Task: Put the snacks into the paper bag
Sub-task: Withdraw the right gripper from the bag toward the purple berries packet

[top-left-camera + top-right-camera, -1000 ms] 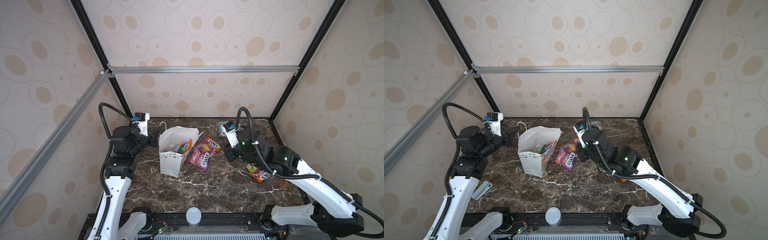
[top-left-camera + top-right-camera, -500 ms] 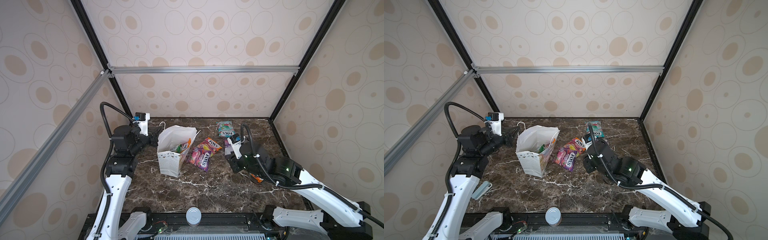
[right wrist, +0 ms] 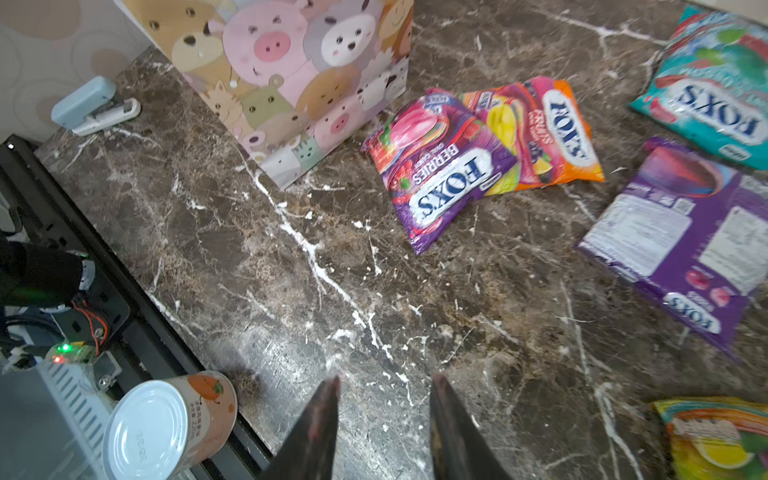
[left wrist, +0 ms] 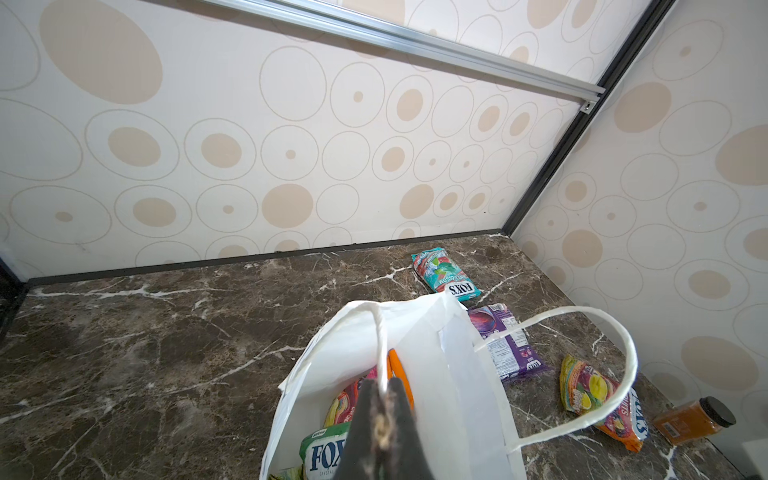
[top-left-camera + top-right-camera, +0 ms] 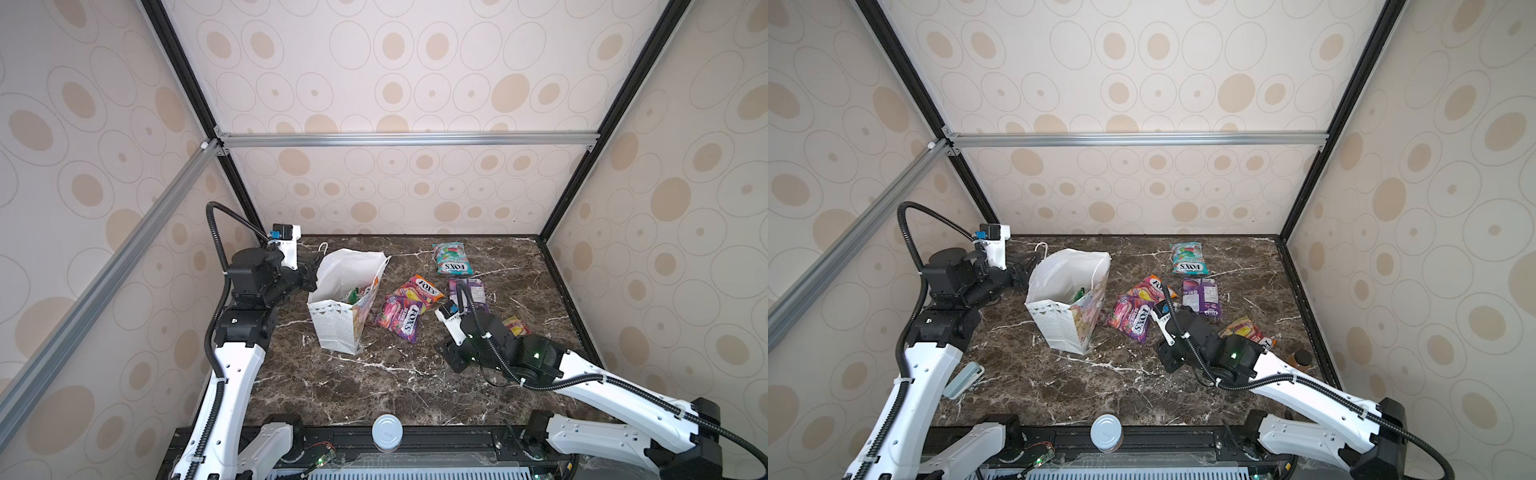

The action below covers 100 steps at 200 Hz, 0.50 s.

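The left end effector (image 4: 383, 399) was pinched shut on the handle (image 4: 377, 332) of the bag (image 5: 334, 328); the right end effector (image 3: 384, 384) hung half-spread, empty, over bare surface (image 3: 291, 291). The bag stood upright with a few packets (image 4: 328, 451) inside — five more lay outside it: teal (image 5: 451, 258), orange (image 5: 420, 289), magenta (image 5: 401, 319), purple (image 5: 473, 293), yellow (image 5: 1244, 330).

The right gripper (image 3: 382, 384) has come down from high over the middle of the marble tabletop (image 5: 374, 386), where it hung well to the right of the paper bag (image 5: 336, 328). It now hovers low over bare marble, nearer the front edge than the bag, jaws apart and empty. The teal packet and the purple packet (image 5: 473, 293), earlier partly or wholly hidden by the arm, now show in full.
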Tool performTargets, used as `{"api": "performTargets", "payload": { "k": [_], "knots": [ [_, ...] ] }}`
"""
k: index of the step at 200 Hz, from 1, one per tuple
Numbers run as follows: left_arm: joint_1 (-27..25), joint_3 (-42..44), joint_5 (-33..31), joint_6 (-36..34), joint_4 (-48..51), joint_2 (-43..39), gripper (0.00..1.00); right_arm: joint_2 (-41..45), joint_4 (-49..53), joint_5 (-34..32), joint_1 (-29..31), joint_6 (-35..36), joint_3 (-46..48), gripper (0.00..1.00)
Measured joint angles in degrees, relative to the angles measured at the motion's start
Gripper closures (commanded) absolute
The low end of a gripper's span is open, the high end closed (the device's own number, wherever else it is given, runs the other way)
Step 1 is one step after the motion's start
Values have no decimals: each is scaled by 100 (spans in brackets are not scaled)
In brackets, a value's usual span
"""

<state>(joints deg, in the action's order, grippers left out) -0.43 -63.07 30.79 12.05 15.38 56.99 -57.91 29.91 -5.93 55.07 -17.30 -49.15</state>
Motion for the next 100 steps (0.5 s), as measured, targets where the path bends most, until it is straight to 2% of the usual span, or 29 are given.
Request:
{"api": "performTargets", "payload": {
  "k": [46, 100],
  "knots": [
    [0, -302, -111, -39, 116, 179, 100, 46, -881, 50, 0, -236, 765, 60],
    [0, -629, -352, -146, 459, 361, 100, 26, -1364, -24, 0, -494, 1233, 56]
  ]
}}
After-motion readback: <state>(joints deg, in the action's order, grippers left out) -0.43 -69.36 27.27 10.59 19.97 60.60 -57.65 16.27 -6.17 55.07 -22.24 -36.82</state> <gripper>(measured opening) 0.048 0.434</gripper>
